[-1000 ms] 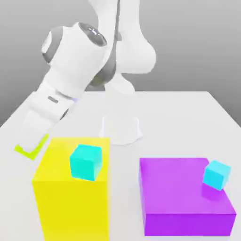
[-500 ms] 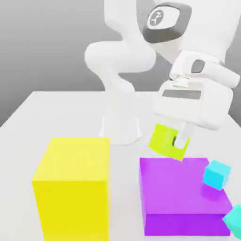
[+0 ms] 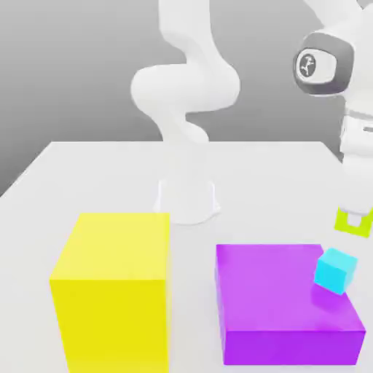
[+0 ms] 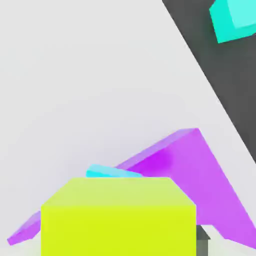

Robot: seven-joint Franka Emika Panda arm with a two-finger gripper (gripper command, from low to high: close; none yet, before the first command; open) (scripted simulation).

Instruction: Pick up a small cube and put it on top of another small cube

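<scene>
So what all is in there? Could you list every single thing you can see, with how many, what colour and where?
Yellow block: one, yellow, on the table at the exterior view's left
Purple block: one, purple, lower than the yellow one, on the table at the exterior view's right
Blue cube: one, light blue, at the purple block's right edge in the exterior view
Turquoise cube: one, turquoise, past the table's edge in the hand view
Lime block: one, yellow-green, in the claw
Table: one, pale grey, under the blocks
Floor: dark grey, beyond the table's edge
Arm: one, white with grey parts, behind the blocks
Claw: one, white, above the table at the exterior view's right
</scene>
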